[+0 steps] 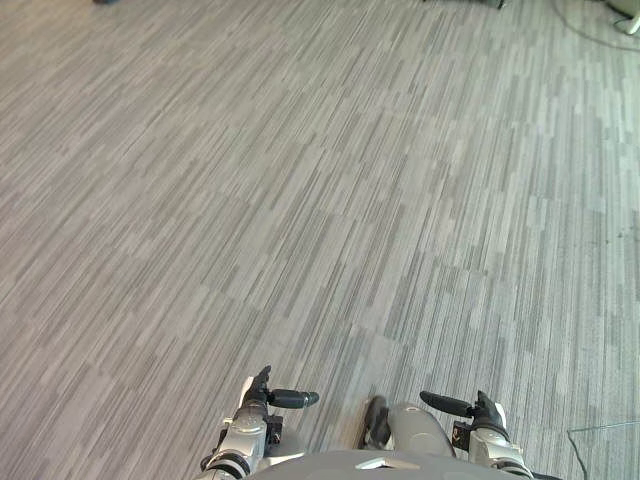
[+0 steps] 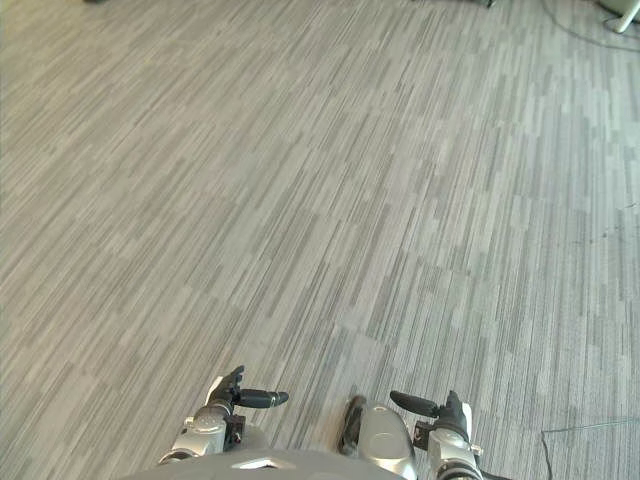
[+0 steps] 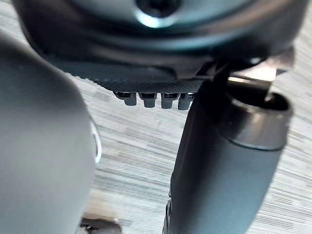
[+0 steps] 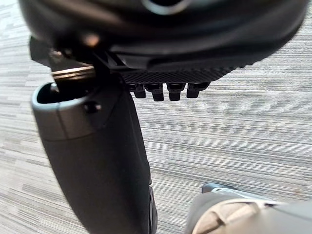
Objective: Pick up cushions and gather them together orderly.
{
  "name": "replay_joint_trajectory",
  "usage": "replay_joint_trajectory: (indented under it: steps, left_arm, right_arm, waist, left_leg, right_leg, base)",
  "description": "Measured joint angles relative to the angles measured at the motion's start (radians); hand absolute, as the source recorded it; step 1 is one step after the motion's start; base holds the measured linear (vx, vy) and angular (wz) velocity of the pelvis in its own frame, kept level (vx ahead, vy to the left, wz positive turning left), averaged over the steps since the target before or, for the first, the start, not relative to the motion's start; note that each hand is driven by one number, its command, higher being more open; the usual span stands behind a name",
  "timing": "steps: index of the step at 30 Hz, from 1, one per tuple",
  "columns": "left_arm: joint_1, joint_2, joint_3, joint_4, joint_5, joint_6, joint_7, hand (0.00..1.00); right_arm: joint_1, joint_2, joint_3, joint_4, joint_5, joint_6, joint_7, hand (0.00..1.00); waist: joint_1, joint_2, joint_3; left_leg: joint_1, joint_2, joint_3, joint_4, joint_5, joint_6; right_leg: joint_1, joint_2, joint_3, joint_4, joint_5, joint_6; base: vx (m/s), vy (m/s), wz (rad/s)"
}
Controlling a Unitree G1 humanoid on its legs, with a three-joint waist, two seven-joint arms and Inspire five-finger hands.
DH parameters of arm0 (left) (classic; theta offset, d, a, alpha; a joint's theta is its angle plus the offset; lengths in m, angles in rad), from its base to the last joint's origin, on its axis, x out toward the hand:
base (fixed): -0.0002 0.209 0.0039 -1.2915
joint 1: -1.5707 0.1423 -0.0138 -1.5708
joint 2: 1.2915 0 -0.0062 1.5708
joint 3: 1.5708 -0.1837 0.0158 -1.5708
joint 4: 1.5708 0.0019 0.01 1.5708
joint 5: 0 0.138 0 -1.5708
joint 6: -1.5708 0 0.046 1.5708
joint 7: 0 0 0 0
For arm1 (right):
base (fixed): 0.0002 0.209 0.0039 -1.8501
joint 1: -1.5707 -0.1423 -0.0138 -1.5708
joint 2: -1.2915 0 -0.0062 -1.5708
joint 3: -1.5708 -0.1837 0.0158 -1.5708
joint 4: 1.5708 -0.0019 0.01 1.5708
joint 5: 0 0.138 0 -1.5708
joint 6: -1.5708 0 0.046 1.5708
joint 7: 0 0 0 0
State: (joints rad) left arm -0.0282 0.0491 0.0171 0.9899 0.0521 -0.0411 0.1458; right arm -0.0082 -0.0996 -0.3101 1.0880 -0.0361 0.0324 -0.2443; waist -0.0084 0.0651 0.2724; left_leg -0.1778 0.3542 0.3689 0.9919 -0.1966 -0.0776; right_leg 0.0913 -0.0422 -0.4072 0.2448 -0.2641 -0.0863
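Head cam: grey striped carpet floor [image 1: 300, 200] runs from 6 to 12 o'clock, with the stripes slanting towards 1 o'clock.

My left hand [image 1: 262, 396] is low at 7 o'clock, over the carpet. The fingers [image 3: 146, 99] hang straight down in a row, uncurled. The thumb [image 3: 229, 170] sticks out sideways towards 3 o'clock. The hand is fully open, with nothing in it and nothing touching it.

My right hand [image 1: 482, 410] is low at 5 o'clock and mirrors the left. Its fingers [image 4: 156, 91] are straight and its thumb [image 4: 97, 161] points towards 9 o'clock, at the other hand. It's also wide open, and there's only carpet past the fingertips. The two hands are well apart and level with each other.

Cushions: can't tell where they are from these views.

Other bits:
- Small white object [image 1: 630, 24] at the far 1 o'clock corner, too small to identify.
- Thin dark line [image 1: 585, 35] curving on the carpet just beside it.
- Small dark shape [image 1: 104, 2] at the 11 o'clock edge, cut off.
- Faint clear edge [image 1: 600, 430] at 4 o'clock, beside my right hand; can't tell what it is.
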Motion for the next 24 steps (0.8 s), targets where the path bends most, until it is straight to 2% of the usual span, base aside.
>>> replay_joint_trajectory:
  steps: [1,2,3,5,6,7,9,10,11,12,13,14,15,16,17,18,19,20,21,22,23,24]
  left_arm:
    - [0.0,0.001,0.0,-0.008,0.0,-0.003,0.0,1.0]
    - [0.001,0.003,0.002,-0.026,0.0,-0.004,0.0,1.0]
    - [0.003,0.002,0.004,-0.028,0.0,-0.003,-0.001,1.0]
    - [0.003,0.008,0.005,-0.031,-0.004,-0.001,-0.001,1.0]
    - [0.003,0.005,0.007,-0.031,-0.006,0.0,0.002,1.0]
    - [0.0,0.006,0.007,-0.032,-0.011,-0.003,0.004,1.0]
    - [0.001,0.019,0.004,-0.029,-0.007,-0.001,0.001,1.0]
    - [-0.002,0.033,0.003,-0.027,0.0,-0.002,-0.004,1.0]
    - [-0.009,0.039,0.009,-0.024,-0.002,-0.001,-0.006,1.0]
    - [-0.009,0.042,0.009,-0.023,-0.002,0.0,-0.006,1.0]
    - [-0.009,0.049,0.008,-0.013,-0.002,0.0,-0.003,1.0]
    - [-0.012,0.053,0.0,0.006,-0.002,0.003,0.0,1.0]
    - [-0.013,0.056,-0.002,0.014,-0.002,0.006,0.0,1.0]
    - [-0.002,0.057,-0.006,0.024,-0.004,0.017,0.005,1.0]
    - [0.004,0.059,-0.015,0.024,-0.005,0.021,0.01,1.0]
    - [0.004,0.058,-0.022,0.024,-0.005,0.021,0.012,1.0]
    - [0.004,0.058,-0.023,0.024,-0.005,0.021,0.012,1.0]
    - [0.006,0.057,-0.026,0.025,-0.006,0.021,0.015,1.0]
    - [0.012,0.062,-0.035,0.027,-0.006,0.021,0.015,1.0]
    - [0.016,0.064,-0.037,0.03,-0.005,0.021,0.014,1.0]
    - [0.016,0.066,-0.04,0.038,-0.004,0.021,0.015,1.0]
    - [0.006,0.031,-0.045,0.052,-0.009,0.021,0.009,1.0]
  right_arm:
    - [0.0,0.0,0.0,0.002,0.0,0.001,0.0,1.0]
    - [-0.005,0.004,0.0,0.006,0.0,0.001,-0.001,1.0]
    - [-0.014,0.009,-0.002,0.008,0.0,0.001,-0.001,1.0]
    - [-0.024,0.017,-0.002,0.007,0.0,-0.002,-0.001,1.0]
    - [-0.023,0.016,-0.002,0.007,0.0,-0.002,-0.001,1.0]
    - [-0.014,0.021,-0.001,0.014,0.0,-0.002,-0.001,1.0]
    - [-0.014,0.04,0.004,0.017,-0.001,0.0,0.0,1.0]
    - [-0.013,0.052,0.014,0.017,-0.002,0.0,0.001,1.0]
    - [-0.013,0.056,0.017,0.019,-0.003,0.001,0.004,1.0]
    - [-0.012,0.056,0.016,0.02,-0.002,0.002,0.004,1.0]
    - [-0.012,0.054,0.017,0.022,-0.004,0.006,0.005,1.0]
    - [-0.018,0.053,0.018,0.017,-0.006,0.005,0.013,1.0]
    - [-0.021,0.051,0.018,0.014,-0.005,0.003,0.017,1.0]
    - [-0.022,0.036,0.028,-0.005,-0.009,-0.004,0.024,1.0]
    - [-0.024,0.026,0.036,-0.014,-0.011,-0.008,0.024,1.0]
    - [-0.028,0.015,0.041,-0.019,-0.012,-0.014,0.025,1.0]
    - [-0.029,0.013,0.041,-0.023,-0.011,-0.015,0.026,1.0]
    - [-0.031,0.005,0.043,-0.043,-0.012,-0.017,0.025,1.0]
    - [-0.032,0.004,0.049,-0.052,-0.012,-0.015,0.025,1.0]
    - [-0.029,0.006,0.051,-0.051,-0.011,-0.012,0.025,1.0]
    - [-0.023,0.005,0.052,-0.049,-0.011,-0.011,0.026,1.0]
    - [-0.023,-0.014,0.042,-0.043,-0.012,-0.011,0.028,1.0]
  waist:
    - [0.001,-0.002,0.001]
    - [0.004,-0.012,0.007]
    - [0.009,-0.024,0.013]
    - [0.019,-0.03,0.018]
    - [0.026,-0.026,0.016]
    - [0.045,-0.031,0.015]
    - [0.049,-0.051,-0.004]
    - [0.043,-0.08,-0.013]
    - [0.043,-0.096,-0.011]
    - [0.043,-0.101,-0.012]
    - [0.044,-0.114,-0.016]
    - [0.035,-0.119,-0.015]
    - [0.033,-0.12,-0.013]
    - [0.028,-0.108,-0.011]
    - [0.026,-0.089,-0.007]
    - [0.025,-0.074,0.001]
    - [0.025,-0.069,0.004]
    - [0.019,-0.055,0.01]
    - [0.013,-0.058,0.008]
    - [0.008,-0.07,0.003]
    - [-0.002,-0.072,0.003]
    - [0.01,-0.028,0.0]
  left_leg:
    - [-0.025,-0.015,0.006,-0.046,-0.009,0.002]
    - [-0.061,-0.067,0.012,-0.214,-0.015,-0.001]
    - [-0.067,-0.134,0.008,-0.44,0.003,-0.02]
    - [-0.083,-0.226,-0.025,-0.802,0.125,-0.033]
    - [-0.087,-0.237,-0.034,-0.856,0.15,-0.03]
    - [-0.086,-0.254,-0.071,-0.859,0.259,0.017]
    - [-0.081,-0.271,-0.09,-0.841,0.32,0.058]
    - [-0.09,-0.29,-0.097,-0.796,0.296,0.075]
    - [-0.095,-0.288,-0.086,-0.695,0.209,0.086]
    - [-0.087,-0.289,-0.082,-0.675,0.187,0.085]
    - [-0.055,-0.295,-0.069,-0.637,0.133,0.088]
    - [0.006,-0.298,-0.066,-0.616,0.067,0.091]
    - [0.03,-0.299,-0.067,-0.617,0.05,0.089]
    - [0.142,-0.292,-0.071,-0.669,0.019,0.074]
    - [0.205,-0.279,-0.072,-0.719,0.021,0.068]
    - [0.253,-0.256,-0.073,-0.752,0.023,0.065]
    - [0.266,-0.25,-0.073,-0.759,0.024,0.063]
    - [0.298,-0.218,-0.074,-0.781,0.026,0.061]
    - [0.315,-0.201,-0.077,-0.791,0.026,0.056]
    - [0.325,-0.201,-0.077,-0.799,0.027,0.036]
    - [0.338,-0.195,-0.082,-0.806,0.024,0.014]
    - [0.353,-0.175,-0.092,-0.84,0.025,-0.029]
  right_leg:
    - [0.019,0.0,0.003,-0.017,0.0,0.005]
    - [0.056,-0.008,0.012,-0.051,0.01,0.026]
    - [0.084,-0.019,0.028,-0.074,0.01,0.038]
    - [0.144,-0.028,0.059,-0.138,0.008,0.077]
    - [0.16,-0.023,0.068,-0.151,0.005,0.091]
    - [0.202,-0.022,0.1,-0.17,-0.011,0.122]
    - [0.209,-0.047,0.117,-0.153,-0.021,0.141]
    - [0.185,-0.083,0.127,-0.089,-0.026,0.15]
    - [0.124,-0.127,0.162,0.109,-0.032,0.169]
    - [0.106,-0.14,0.169,0.173,-0.029,0.176]
    - [0.037,-0.185,0.186,0.38,0.009,0.238]
    - [-0.058,-0.256,0.182,0.656,0.078,0.28]
    - [-0.082,-0.278,0.167,0.72,0.07,0.267]
    - [-0.157,-0.335,0.073,0.829,0.012,0.171]
    - [-0.202,-0.335,0.022,0.79,-0.021,0.13]
    - [-0.246,-0.312,-0.005,0.713,-0.039,0.111]
    - [-0.259,-0.303,-0.007,0.689,-0.043,0.112]
    - [-0.327,-0.252,0.005,0.536,-0.04,0.123]
    - [-0.377,-0.212,0.046,0.354,0.003,0.147]
    - [-0.395,-0.193,0.08,0.261,0.078,0.145]
    - [-0.389,-0.179,0.101,0.241,0.17,0.113]
    - [-0.374,-0.134,0.113,0.257,0.153,0.077]
  base:
    - [0.29,-0.043,-0.21]
    - [0.31,-0.014,-0.35]
    - [0.5,0.061,-0.5]
    - [0.43,0.102,-0.53]
    - [0.39,0.111,-0.65]
    - [0.52,0.138,-0.56]
    - [0.53,0.119,-0.36]
    - [0.52,0.12,-0.16]
    - [0.53,0.136,-0.1]
    - [0.52,0.141,-0.14]
    - [0.53,0.131,-0.18]
    - [0.65,0.126,-0.19]
    - [0.65,0.075,-0.17]
    - [0.64,0.008,-0.09]
    - [0.62,-0.077,-0.07]
    - [0.4,-0.079,0.0]
    - [0.38,-0.149,0.05]
    - [0.48,-0.286,0.2]
    - [0.48,-0.286,0.29]
    - [0.5,-0.345,0.39]
    - [0.38,-0.243,0.17]
    - [0.52,-0.29,0.19]
